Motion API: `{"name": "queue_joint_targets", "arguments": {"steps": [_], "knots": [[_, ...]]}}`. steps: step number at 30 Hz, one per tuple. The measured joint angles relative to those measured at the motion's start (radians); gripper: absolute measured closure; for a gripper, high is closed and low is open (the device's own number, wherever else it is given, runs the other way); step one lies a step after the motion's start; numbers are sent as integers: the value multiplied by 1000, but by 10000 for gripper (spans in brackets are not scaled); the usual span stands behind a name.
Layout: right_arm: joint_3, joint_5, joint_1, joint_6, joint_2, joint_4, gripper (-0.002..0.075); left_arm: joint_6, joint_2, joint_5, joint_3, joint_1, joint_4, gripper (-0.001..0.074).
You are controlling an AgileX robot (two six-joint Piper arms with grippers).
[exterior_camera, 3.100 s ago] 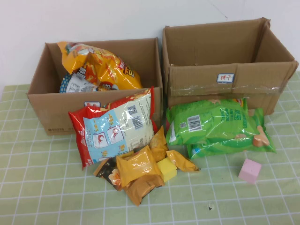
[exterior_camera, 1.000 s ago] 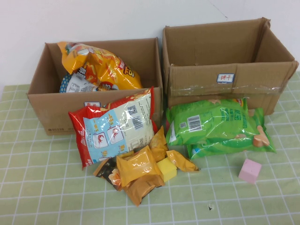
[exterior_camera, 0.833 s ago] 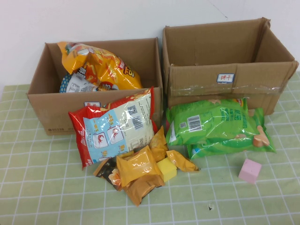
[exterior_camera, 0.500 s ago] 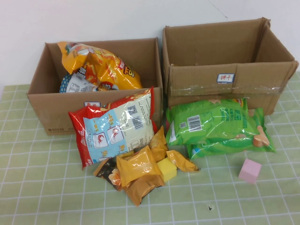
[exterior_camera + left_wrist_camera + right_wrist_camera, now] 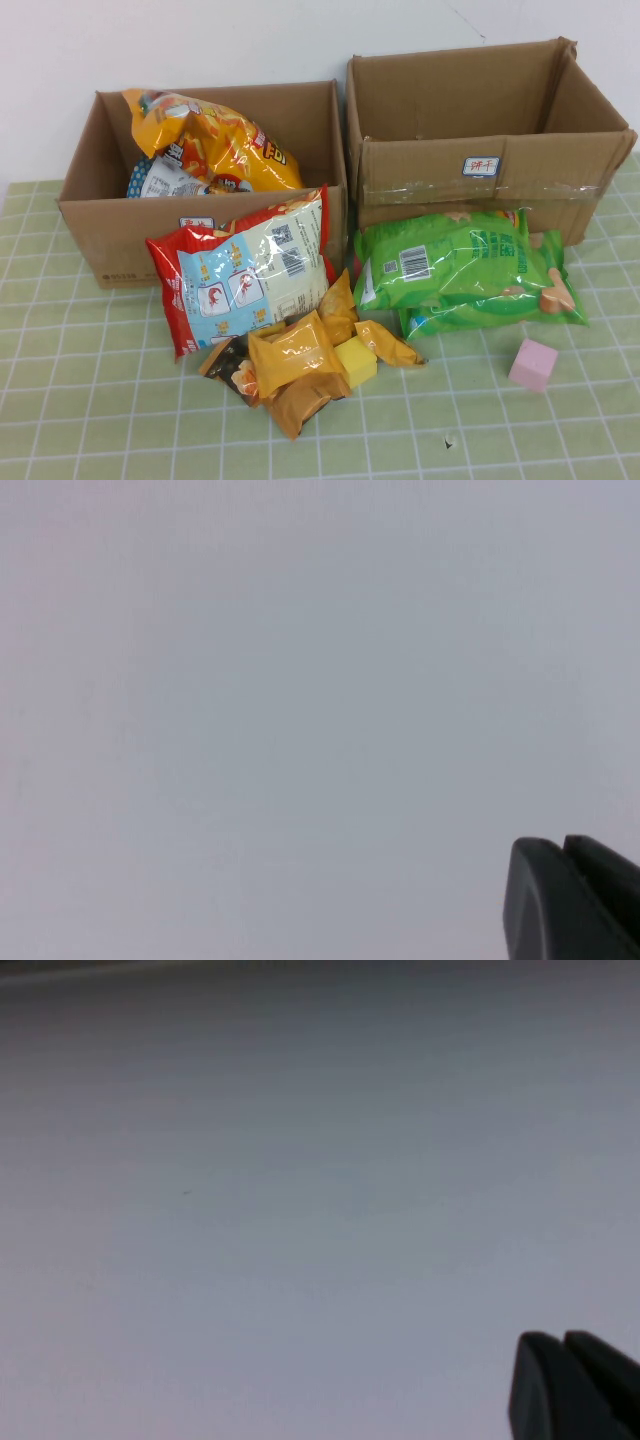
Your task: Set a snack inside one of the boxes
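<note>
While both grippers face a blank white wall, left gripper (image 5: 562, 900) and right gripper (image 5: 565, 1385) fingers closed and empty, the green-checked surface (image 5: 80, 400) carries a red snack bag (image 5: 245, 268) before the left box (image 5: 110, 235), green bags (image 5: 460, 270) before the right box (image 5: 490, 170).

Both boxes (image 5: 200, 240) (image 5: 490, 170): matt brown corrugated cardboard, the right one with a glossy clear tape strip across its front. Snack bags, red (image 5: 245, 270), orange (image 5: 215, 140), green (image 5: 460, 265): shiny crinkled plastic film. Small orange packets (image 5: 295, 355): glossy wrappers. Table (image 5: 90, 400) cover: matt green checked cloth. Pink block (image 5: 532, 363): matt, foam-like.
</note>
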Motion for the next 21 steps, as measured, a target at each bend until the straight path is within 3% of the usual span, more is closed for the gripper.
{"name": "queue_joint_targets", "arguments": {"steps": [2,4,10,12,16,21], "knots": [[-13,5,0,32,0,14,726,0,-1,2,-8,0,-4,737],[-67,98,0,47,0,19,726,18,-1,113,-69,0,-6,737],[-345,792,0,57,3,65,726,46,79,624,-383,0,-6,737],[-407,943,0,57,23,66,727,54,152,766,-462,0,-6,737],[-425,1082,0,57,85,66,727,55,322,963,-540,0,-9,737],[-425,1150,0,57,108,96,727,55,484,1036,-531,0,-9,737]]}}
